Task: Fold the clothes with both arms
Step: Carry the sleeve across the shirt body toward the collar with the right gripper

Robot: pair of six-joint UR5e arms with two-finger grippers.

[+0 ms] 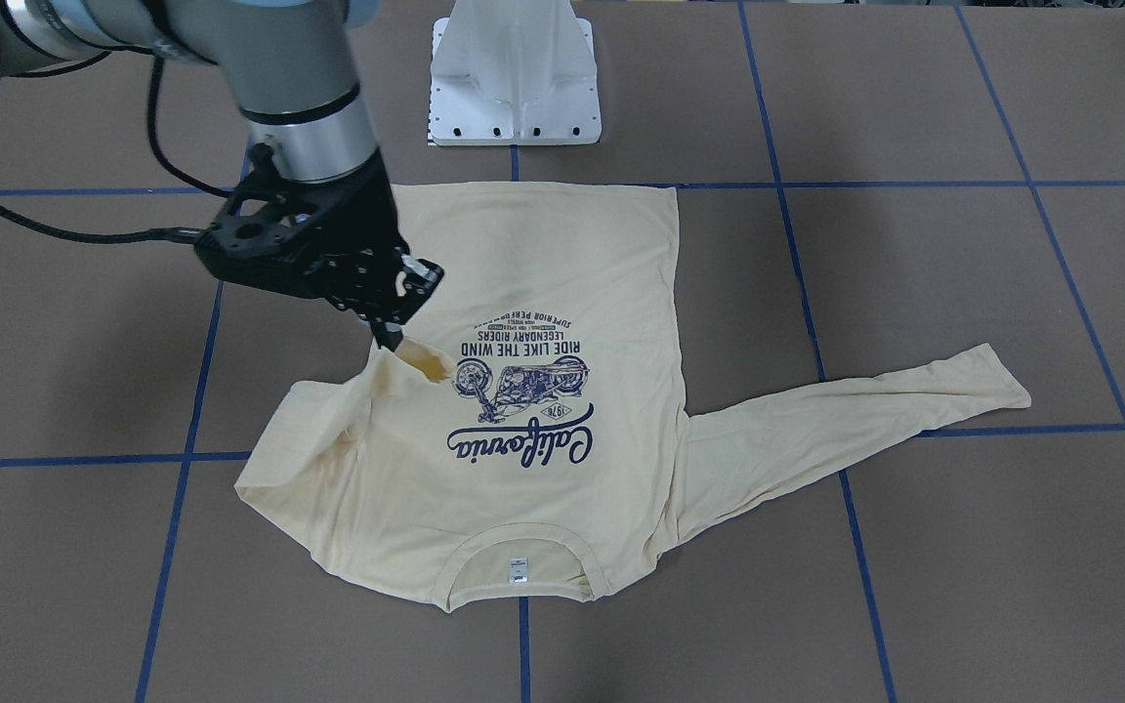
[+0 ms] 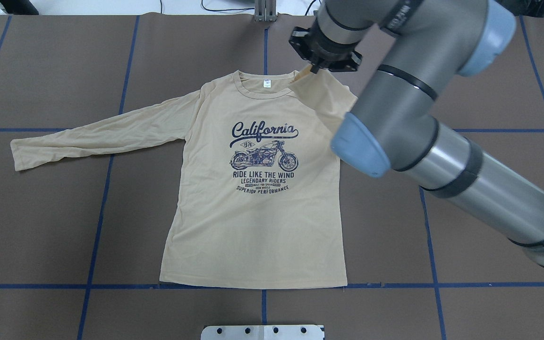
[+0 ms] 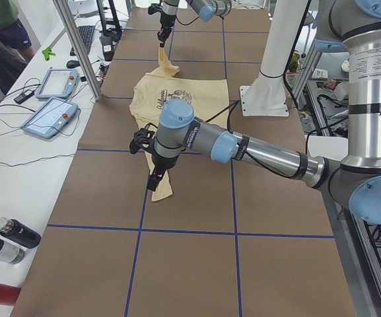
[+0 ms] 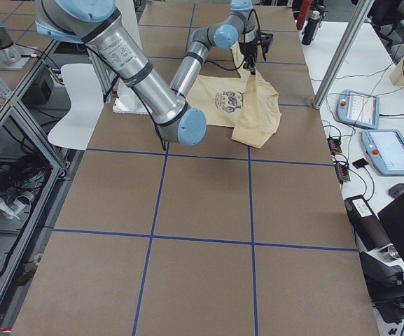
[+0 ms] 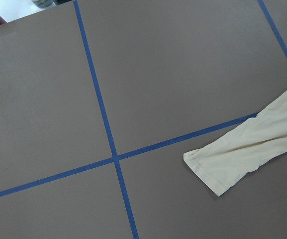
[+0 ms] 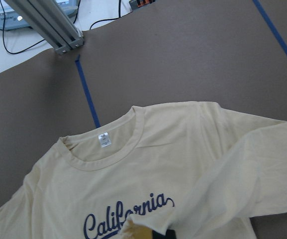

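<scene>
While your right gripper (image 1: 395,337) pinches one cuff (image 1: 426,363) tight, the shirt (image 2: 253,226) lies on the table (image 2: 40,212), at the gripper's 7 o'clock from overhead.
The other sleeve (image 2: 102,134) stretches to 9 o'clock. Your left gripper (image 3: 154,179) hangs over its end, and you cannot tell if it is open or shut. The right arm (image 2: 442,156) hides part of the shirt's side. The fabric is cream, with the navy California print (image 2: 263,156) facing up.

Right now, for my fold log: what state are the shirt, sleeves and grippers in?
shirt: face up, body flat, unfolded.
lifted sleeve: cuff raised over the chest.
outstretched sleeve: lying flat.
right gripper: shut on lifted sleeve's cuff.
left gripper: over outstretched cuff; open or shut unclear.
</scene>
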